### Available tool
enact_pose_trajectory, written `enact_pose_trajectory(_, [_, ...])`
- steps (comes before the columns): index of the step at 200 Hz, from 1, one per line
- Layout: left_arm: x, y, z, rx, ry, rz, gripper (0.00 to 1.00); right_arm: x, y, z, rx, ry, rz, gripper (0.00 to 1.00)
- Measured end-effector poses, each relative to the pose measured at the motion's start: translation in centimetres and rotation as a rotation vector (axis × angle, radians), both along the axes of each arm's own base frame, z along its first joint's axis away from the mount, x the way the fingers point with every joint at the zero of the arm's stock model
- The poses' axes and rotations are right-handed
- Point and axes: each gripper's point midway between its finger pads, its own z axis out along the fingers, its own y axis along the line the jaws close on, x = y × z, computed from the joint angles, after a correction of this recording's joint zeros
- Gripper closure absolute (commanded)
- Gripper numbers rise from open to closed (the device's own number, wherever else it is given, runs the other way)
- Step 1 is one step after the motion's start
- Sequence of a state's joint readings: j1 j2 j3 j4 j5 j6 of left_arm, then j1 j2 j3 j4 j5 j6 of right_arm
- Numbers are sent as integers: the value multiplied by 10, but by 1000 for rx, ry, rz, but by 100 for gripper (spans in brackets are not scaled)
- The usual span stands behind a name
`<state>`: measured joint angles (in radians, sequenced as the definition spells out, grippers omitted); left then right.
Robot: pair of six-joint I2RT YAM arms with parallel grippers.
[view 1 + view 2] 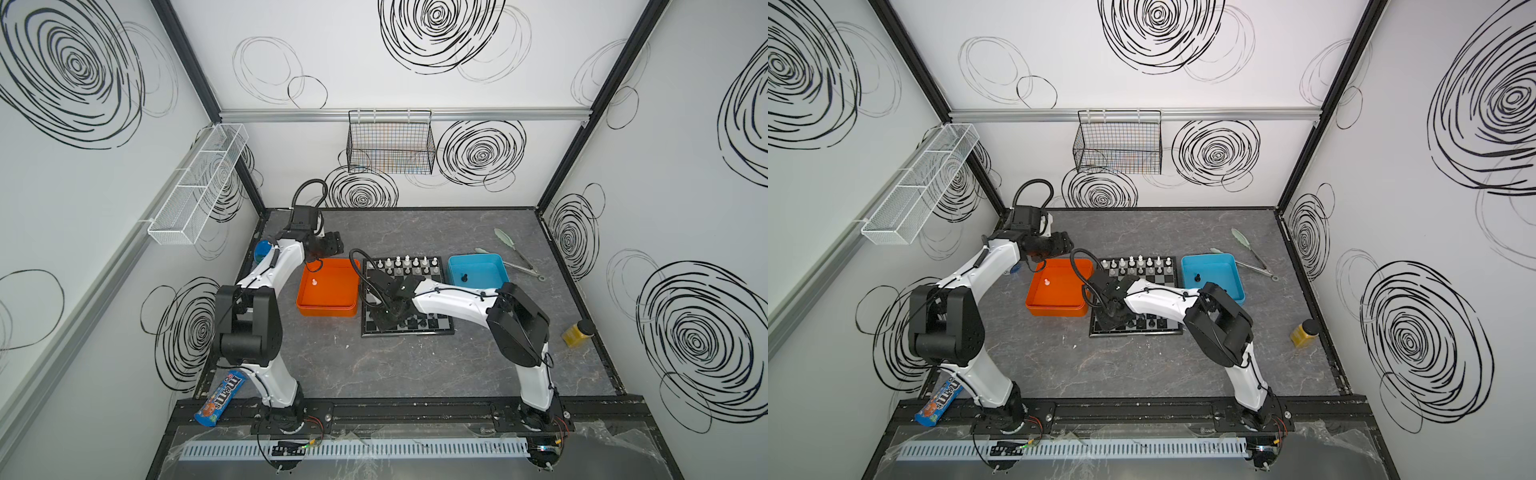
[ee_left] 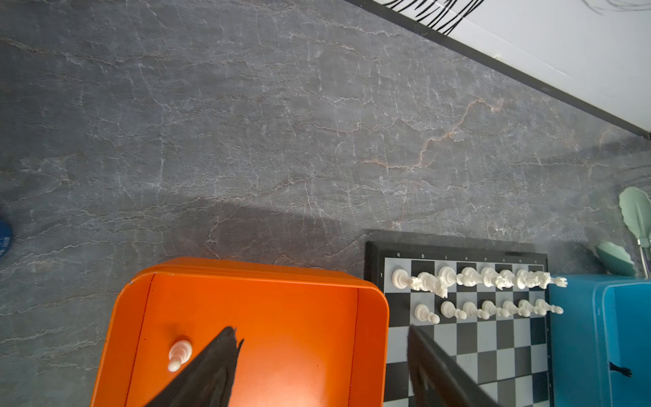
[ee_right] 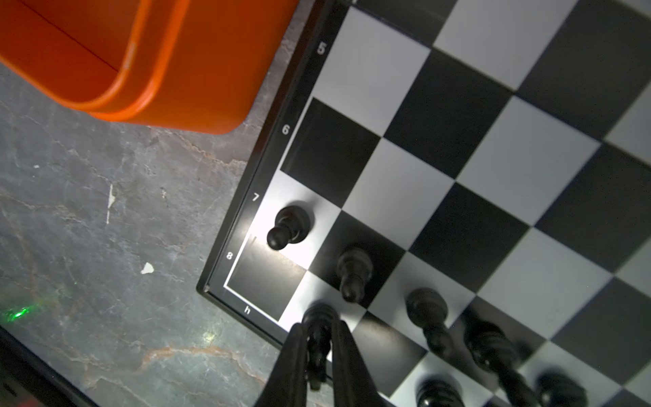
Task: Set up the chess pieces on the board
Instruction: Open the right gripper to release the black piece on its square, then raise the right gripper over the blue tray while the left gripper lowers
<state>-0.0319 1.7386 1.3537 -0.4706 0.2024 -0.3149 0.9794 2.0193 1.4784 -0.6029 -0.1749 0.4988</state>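
Nearest the camera there's an M&M's bag (image 1: 220, 401) leaning by the left arm's base. A yellow jar (image 1: 575, 334) sits off at the right edge of the table (image 1: 374, 374).

Next up is the board (image 1: 419, 333), with black and silvery-grey checks in a thin black frame, sitting mid-table between two trays. The right gripper (image 3: 318, 326) is down at its near left corner. Its fingers (image 3: 352, 359) sit snug on either side of a black piece (image 3: 318, 315), which stands on the edge square right beside the corner one. Honestly can't tell if they're pinching it or just hugging it. The black pawns (image 3: 289, 227) are tiny, glossy and round-based, one per square along the row marked 7. The other dark pieces next to the gripper are too blurry to make out.

Just beside the board on the left, the orange tray (image 1: 324, 311) has a single white pawn (image 1: 314, 282) in it. The left gripper (image 2: 321, 329) hangs above that tray's far edge with its jaws spread wide and nothing between them.

On the right, the blue tray (image 1: 482, 268) holds one black chessman (image 1: 465, 277). Along the board's far edge the white pieces (image 2: 472, 280) line up in two rows, taller ones at the edge and pawns in front. Beyond that lie metal tongs (image 1: 521, 262) with pale green tips.
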Motion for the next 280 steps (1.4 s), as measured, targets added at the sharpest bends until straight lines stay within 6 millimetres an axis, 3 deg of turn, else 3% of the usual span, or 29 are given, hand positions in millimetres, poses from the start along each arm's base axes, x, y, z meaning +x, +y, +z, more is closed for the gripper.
enact_pose_trajectory(210, [0,-1,0,-3,1,-2,21,-5,2,2,5,27,10,76])
enact_pose_trajectory(245, [0,-1,0,-3,1,-2,21,-7,4,14,37,29,8,69])
enact_pose_trajectory(280, [0,-1,0,-2,0,-2,21,-5,-2,40,66,13,-6,65])
